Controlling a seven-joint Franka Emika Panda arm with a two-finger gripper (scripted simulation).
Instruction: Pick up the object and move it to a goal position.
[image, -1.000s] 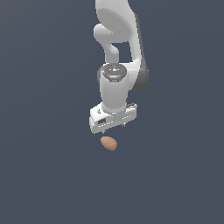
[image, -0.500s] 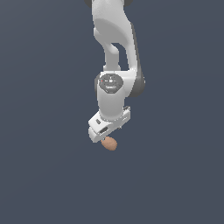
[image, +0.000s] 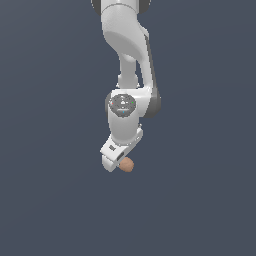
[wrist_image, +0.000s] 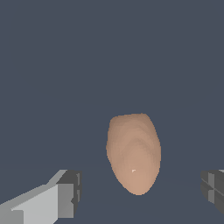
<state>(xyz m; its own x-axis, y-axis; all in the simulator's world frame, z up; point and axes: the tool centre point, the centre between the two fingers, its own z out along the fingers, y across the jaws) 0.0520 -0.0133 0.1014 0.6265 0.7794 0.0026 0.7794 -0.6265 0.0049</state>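
- The object (wrist_image: 134, 153) is a small peach, egg-shaped blob lying on the plain dark floor (image: 45, 200). In the exterior view it (image: 127, 165) peeks out just below the white gripper's lower end, on that view's right side of it.
- In the wrist view it sits between the two fingertips (wrist_image: 70, 192), with its long axis running across the line that joins them, so the fingers face its narrower sides.
- The gripper (wrist_image: 140, 192) is spread wide: there is clear floor between each pad and the egg, and nothing is pinched yet.
- The egg looks a little nearer one pad than the other, though not by much.
- The step in hand reads as the final descent and closing. To do it well:
  - Centre the egg between the pads before closing, so that one pad does not touch first and roll it away.
  - Lower until the pads straddle its widest part. A grip too high on a smooth rounded body will likely squeeze it out downward.
  - Close gently and evenly, since the surface is plain and probably slippery.
  - Lift straight up only once both pads are seated.
- The arm (image: 125, 45) comes down from above in the exterior view. No goal marker shows in either view.
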